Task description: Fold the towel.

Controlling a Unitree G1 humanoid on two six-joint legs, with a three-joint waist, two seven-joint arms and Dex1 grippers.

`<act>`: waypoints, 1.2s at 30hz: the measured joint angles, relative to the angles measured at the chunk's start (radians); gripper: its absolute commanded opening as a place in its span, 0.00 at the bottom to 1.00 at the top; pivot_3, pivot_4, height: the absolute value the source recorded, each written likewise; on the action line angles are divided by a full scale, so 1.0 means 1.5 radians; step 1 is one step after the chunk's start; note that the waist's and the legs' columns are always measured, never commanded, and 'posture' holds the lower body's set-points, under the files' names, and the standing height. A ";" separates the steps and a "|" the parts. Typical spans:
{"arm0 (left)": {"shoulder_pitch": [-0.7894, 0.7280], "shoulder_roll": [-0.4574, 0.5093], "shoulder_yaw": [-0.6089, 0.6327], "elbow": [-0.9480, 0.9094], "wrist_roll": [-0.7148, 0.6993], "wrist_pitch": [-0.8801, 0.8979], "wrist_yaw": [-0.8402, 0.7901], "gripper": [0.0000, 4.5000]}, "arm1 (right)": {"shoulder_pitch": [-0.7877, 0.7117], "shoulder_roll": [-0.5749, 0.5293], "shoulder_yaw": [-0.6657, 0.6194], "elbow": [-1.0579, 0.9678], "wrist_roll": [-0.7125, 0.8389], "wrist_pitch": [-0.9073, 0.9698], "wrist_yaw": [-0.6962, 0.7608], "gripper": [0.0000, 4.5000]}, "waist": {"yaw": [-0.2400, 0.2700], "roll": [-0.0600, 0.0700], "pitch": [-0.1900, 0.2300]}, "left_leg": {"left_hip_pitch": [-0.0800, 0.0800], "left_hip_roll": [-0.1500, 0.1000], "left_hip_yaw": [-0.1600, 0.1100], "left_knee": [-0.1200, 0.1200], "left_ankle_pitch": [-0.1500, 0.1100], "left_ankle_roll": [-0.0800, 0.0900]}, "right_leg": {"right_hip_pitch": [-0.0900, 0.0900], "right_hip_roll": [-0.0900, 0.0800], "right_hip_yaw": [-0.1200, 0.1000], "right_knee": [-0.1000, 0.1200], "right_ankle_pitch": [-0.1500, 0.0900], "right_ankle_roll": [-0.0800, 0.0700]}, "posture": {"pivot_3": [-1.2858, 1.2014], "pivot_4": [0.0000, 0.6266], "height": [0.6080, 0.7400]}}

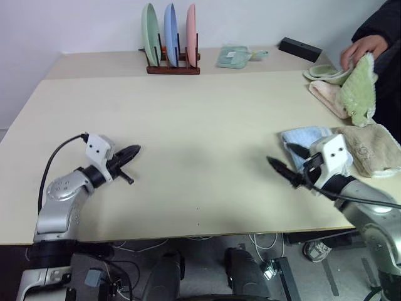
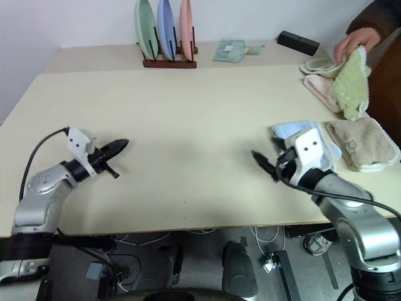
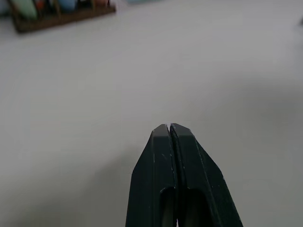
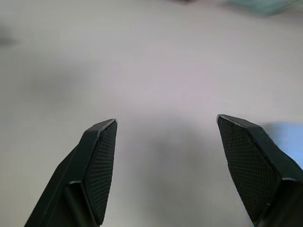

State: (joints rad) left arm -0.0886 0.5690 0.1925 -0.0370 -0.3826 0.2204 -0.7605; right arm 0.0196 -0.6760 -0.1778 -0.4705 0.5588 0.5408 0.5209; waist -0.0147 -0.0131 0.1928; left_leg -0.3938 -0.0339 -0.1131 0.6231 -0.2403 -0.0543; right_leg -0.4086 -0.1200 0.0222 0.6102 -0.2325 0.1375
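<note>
1. The light blue terry hand towel (image 1: pixel 307 139) is lying on the pale bench (image 1: pixel 188 125), near the front edge on the robot's right side, partly hidden behind the right wrist. It looks bunched or already doubled, not spread flat, so its long axis is hard to read from here.
2. The right gripper (image 1: pixel 289 164) is hanging just in front of the towel, with its black fingers (image 4: pixel 102 165) released and standing wide apart over bare bench. They are pointing toward the middle of the bench, so the towel is lying behind and beside them, not between them.
3. The left gripper (image 1: pixel 128 153) is hovering over the left part of the bench, well apart from the towel, with its fingers (image 3: pixel 170 156) clenched together on nothing.
4. In my judgement the right arm is clearly the nearer one. The coming move is depending on turning this gripper back toward the towel, because a blue edge is only just showing at the side of the right wrist view.
5. A beige towel (image 1: pixel 373 147) is lying just beside the blue one, and a person's hand (image 1: pixel 363 50) is handling a green towel (image 1: pixel 360 84) further back, so a grasp could catch the wrong cloth.
</note>
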 measured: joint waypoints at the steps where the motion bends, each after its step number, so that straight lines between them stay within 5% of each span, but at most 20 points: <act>1: 0.016 -0.003 -0.001 -0.007 0.000 0.009 0.006 0.00 | -0.005 0.002 0.007 0.023 -0.006 -0.012 0.016 0.76 | 0.003 0.000 0.000 | 0.000 0.000 0.000 0.000 0.000 0.000 | 0.000 0.000 0.000 0.000 0.000 0.000 | 0.52 0.24 1.00; 16: 0.050 -0.004 0.038 -0.186 -0.015 0.097 0.118 0.00 | -0.119 -0.015 -0.015 0.143 -0.050 -0.047 0.090 0.76 | 0.003 -0.001 0.000 | 0.000 0.000 -0.001 0.002 0.000 0.000 | 0.000 0.000 -0.001 0.001 0.000 -0.001 | 0.52 0.24 1.00; 36: -0.038 -0.006 -0.007 -0.145 0.023 0.097 0.133 0.00 | -0.163 -0.001 0.009 0.253 -0.123 -0.130 0.125 0.76 | 0.002 -0.001 0.000 | 0.000 0.000 0.000 0.003 0.000 0.000 | 0.001 0.000 0.000 0.002 0.001 0.000 | 0.52 0.24 1.00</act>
State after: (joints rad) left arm -0.1458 0.5595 0.1815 -0.2542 -0.3488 0.3663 -0.5614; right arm -0.2242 -0.6772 -0.1649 -0.0905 0.3750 0.3466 0.7089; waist -0.0116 -0.0138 0.1935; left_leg -0.3936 -0.0339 -0.1137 0.6272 -0.2404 -0.0546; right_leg -0.4075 -0.1192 0.0216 0.6125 -0.2313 0.1373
